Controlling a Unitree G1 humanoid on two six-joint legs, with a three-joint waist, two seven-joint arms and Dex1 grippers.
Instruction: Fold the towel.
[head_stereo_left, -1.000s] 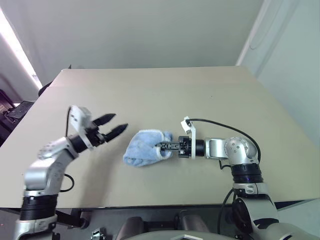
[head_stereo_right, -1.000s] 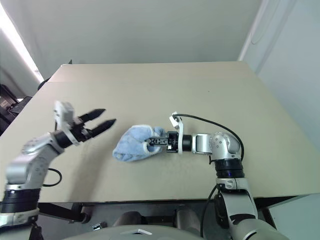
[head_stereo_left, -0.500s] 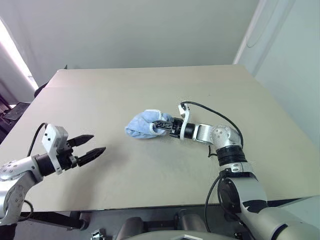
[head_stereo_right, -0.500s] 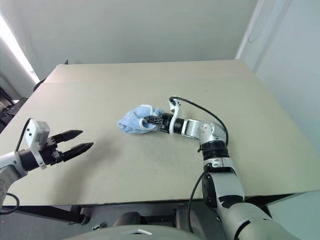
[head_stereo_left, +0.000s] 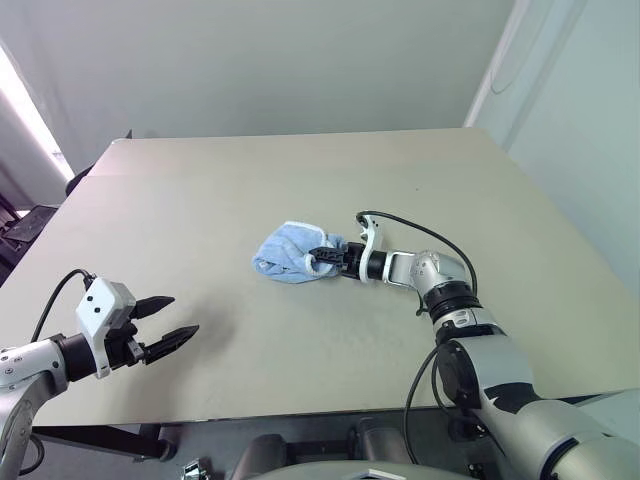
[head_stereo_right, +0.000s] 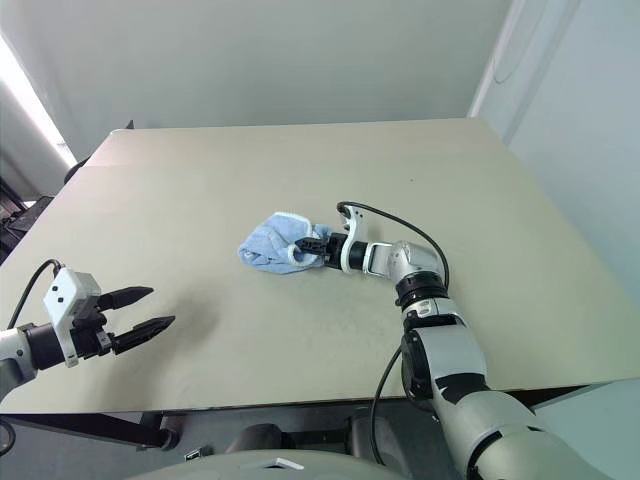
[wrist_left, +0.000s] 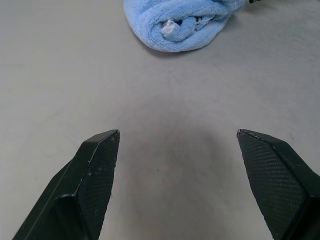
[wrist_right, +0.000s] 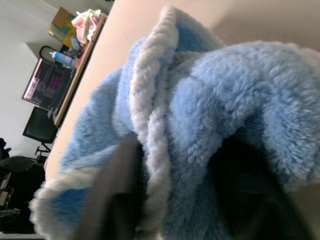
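Note:
The towel (head_stereo_left: 290, 255) is a light-blue terry cloth with white edging, lying bunched in a loose roll near the middle of the beige table (head_stereo_left: 300, 170). My right gripper (head_stereo_left: 322, 256) lies low over the table at the towel's right end. Its fingers are parted and pushed into the folds, with a white-edged fold (wrist_right: 150, 125) between them. My left gripper (head_stereo_left: 170, 322) hovers open and empty near the table's front left edge, well apart from the towel (wrist_left: 175, 22), which lies ahead of its spread fingertips (wrist_left: 107, 142).
A black cable (head_stereo_left: 420, 235) loops from my right wrist over the tabletop. The table's front edge (head_stereo_left: 300, 415) runs just below my left gripper. Dark furniture (head_stereo_left: 25, 220) stands beyond the left edge. Bare tabletop surrounds the towel.
My left arm has drawn back and down from beside the towel to the front left edge. My right gripper pushed the towel a little farther away, and its fingers have parted.

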